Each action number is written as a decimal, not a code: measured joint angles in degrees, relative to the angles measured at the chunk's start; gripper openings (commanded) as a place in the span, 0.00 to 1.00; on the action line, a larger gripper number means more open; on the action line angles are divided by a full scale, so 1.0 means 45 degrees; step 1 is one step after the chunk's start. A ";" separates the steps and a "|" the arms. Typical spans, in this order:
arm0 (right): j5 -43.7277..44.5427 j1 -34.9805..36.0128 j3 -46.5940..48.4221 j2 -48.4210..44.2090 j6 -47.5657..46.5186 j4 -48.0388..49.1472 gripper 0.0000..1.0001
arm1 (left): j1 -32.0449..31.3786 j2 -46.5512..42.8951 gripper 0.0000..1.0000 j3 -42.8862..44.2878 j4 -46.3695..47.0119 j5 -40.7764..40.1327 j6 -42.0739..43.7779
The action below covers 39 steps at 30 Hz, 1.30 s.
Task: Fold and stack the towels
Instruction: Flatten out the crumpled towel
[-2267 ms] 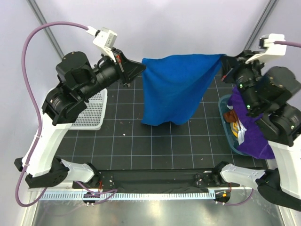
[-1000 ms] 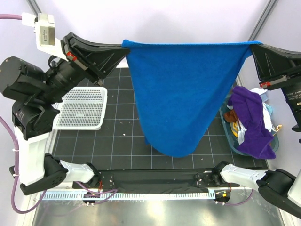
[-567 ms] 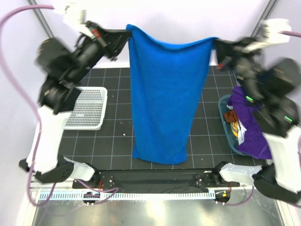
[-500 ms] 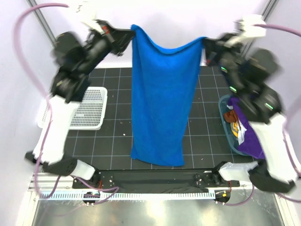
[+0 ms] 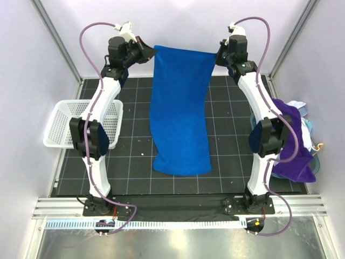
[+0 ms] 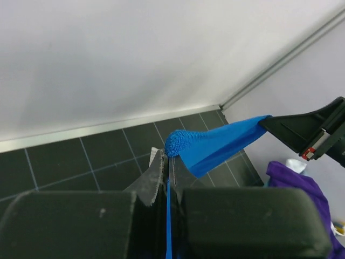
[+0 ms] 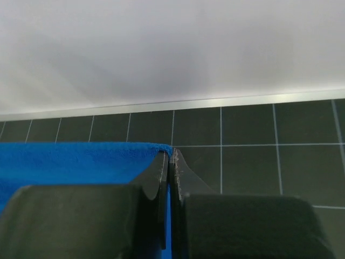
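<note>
A royal blue towel (image 5: 180,108) stretches from the back wall toward the front, its near end lying on the black grid mat. My left gripper (image 5: 151,53) is shut on its far left corner (image 6: 180,144). My right gripper (image 5: 217,55) is shut on its far right corner (image 7: 159,148), the top edge pulled taut between them at the rear. A deep purple towel (image 5: 294,143) hangs over the container at the right, also seen in the left wrist view (image 6: 302,189). Something white (image 5: 308,128) lies bunched beside it; whether it is a towel I cannot tell.
A white perforated basket (image 5: 67,127) sits at the left edge of the mat. A teal-rimmed container (image 5: 315,164) holds the cloths at the right. Both arms reach fully extended to the back wall (image 5: 183,21). A metal rail (image 5: 178,224) runs along the front.
Both arms have swung from raised near the camera out to the back wall, carrying the blue towel. The towel has dropped from hanging in the air to lying with only its near end on the mat.
</note>
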 measured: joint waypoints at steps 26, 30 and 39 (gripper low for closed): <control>-0.1224 -0.0894 0.0466 0.1904 0.1690 0.1219 0.01 | 0.0719 0.2569 0.00 -0.0117 0.2234 0.1209 -0.0894; -0.1506 -0.0695 -0.1972 -0.0831 0.1865 0.1127 0.01 | 0.0554 -0.0393 0.00 -0.2919 0.2404 0.1117 -0.0976; -0.2312 0.0117 -0.5892 -0.8699 0.2098 0.1209 0.01 | -0.1749 -0.8223 0.00 -0.7529 0.2535 -0.0015 -0.0520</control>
